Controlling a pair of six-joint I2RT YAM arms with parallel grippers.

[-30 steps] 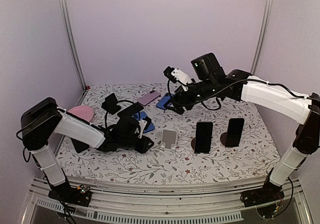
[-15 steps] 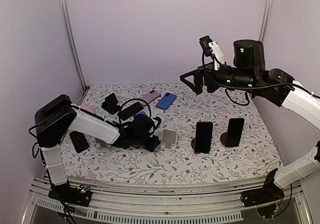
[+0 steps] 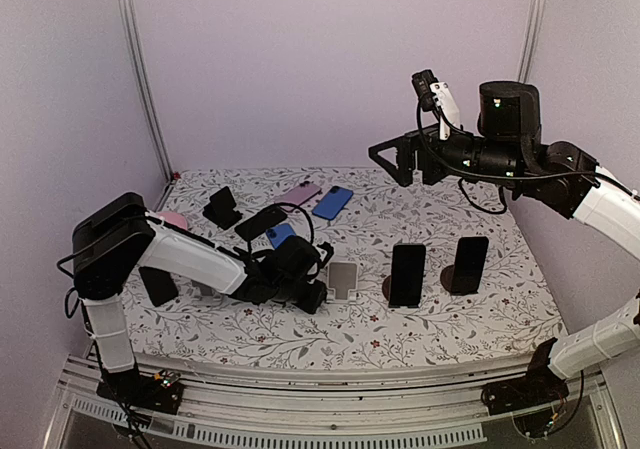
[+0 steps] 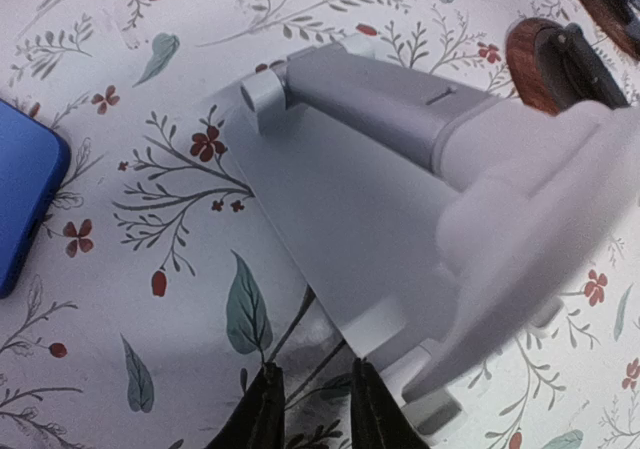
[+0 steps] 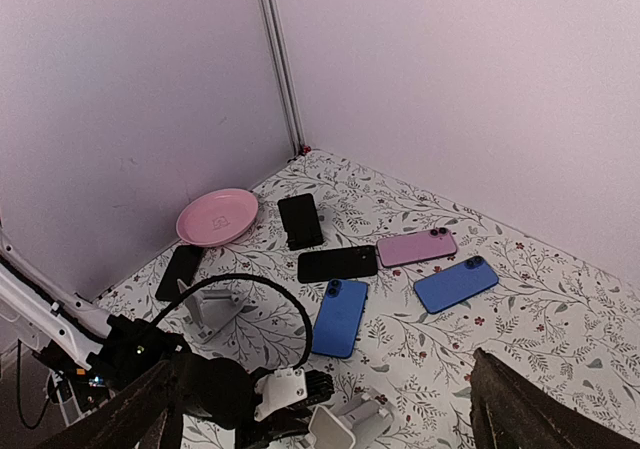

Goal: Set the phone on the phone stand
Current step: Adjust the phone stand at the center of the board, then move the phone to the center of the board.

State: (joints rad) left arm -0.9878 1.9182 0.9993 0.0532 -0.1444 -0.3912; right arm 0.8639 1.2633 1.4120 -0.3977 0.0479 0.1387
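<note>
An empty grey phone stand point(image 3: 342, 278) sits mid-table and fills the left wrist view point(image 4: 350, 169). My left gripper point(image 3: 318, 283) lies low on the cloth just left of it. Its dark fingertips point(image 4: 262, 409) stand a narrow gap apart with only cloth between them, and the stand's base corner meets the right tip. Loose phones lie behind: blue point(image 5: 340, 317), black point(image 5: 337, 263), pink point(image 5: 417, 247) and a second blue point(image 5: 456, 283). My right gripper point(image 3: 405, 161) hangs high over the back right, wide open and empty, its fingers point(image 5: 520, 409) framing the scene.
Two black phones stand on round brown stands point(image 3: 407, 274) point(image 3: 468, 264). Another black phone leans on a stand at the back left point(image 3: 221, 207). A pink plate point(image 5: 218, 216), a white stand point(image 5: 210, 309) and a black phone point(image 5: 180, 271) sit at the left.
My right arm rose from over the back phones to high at the right and opened fully. My left gripper slid right up to the grey stand, its jaws narrowing.
</note>
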